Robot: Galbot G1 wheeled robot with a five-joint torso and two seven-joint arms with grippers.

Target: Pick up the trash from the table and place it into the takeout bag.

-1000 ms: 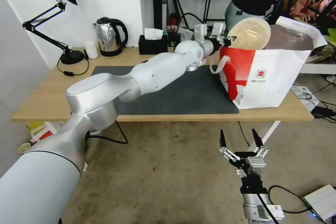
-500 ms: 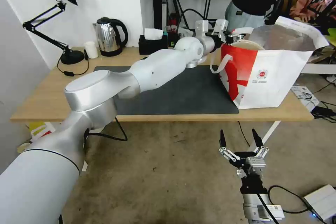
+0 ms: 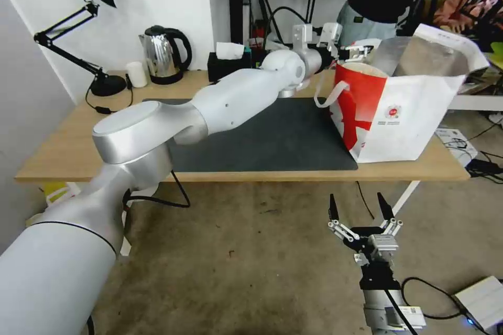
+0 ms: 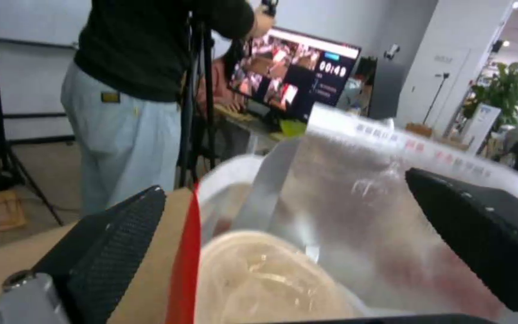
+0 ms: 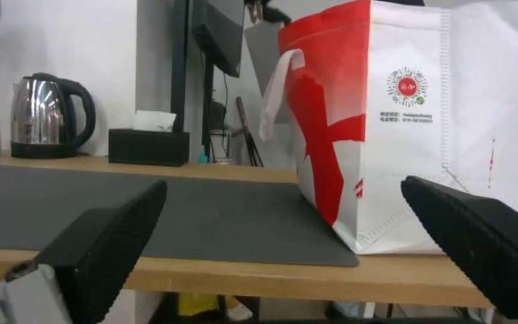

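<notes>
Left gripper (image 3: 357, 53) hovered over takeout bag (image 3: 414, 115) mouth, jaws spread wide, empty; tan paper bowl (image 4: 265, 283) lay inside foil lining. Right gripper (image 3: 361, 215) parked low, fingers apart. Risk: finger snagging bag rim, tipping bag off table (image 3: 68, 152)

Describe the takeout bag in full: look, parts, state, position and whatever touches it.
The takeout bag is a large white bag with a red panel, a small round red logo, a white loop handle and silver foil lining. It stands upright and open on the table's right end, partly on the dark mat. A tan paper bowl lies inside. The open left gripper is at its mouth.
</notes>
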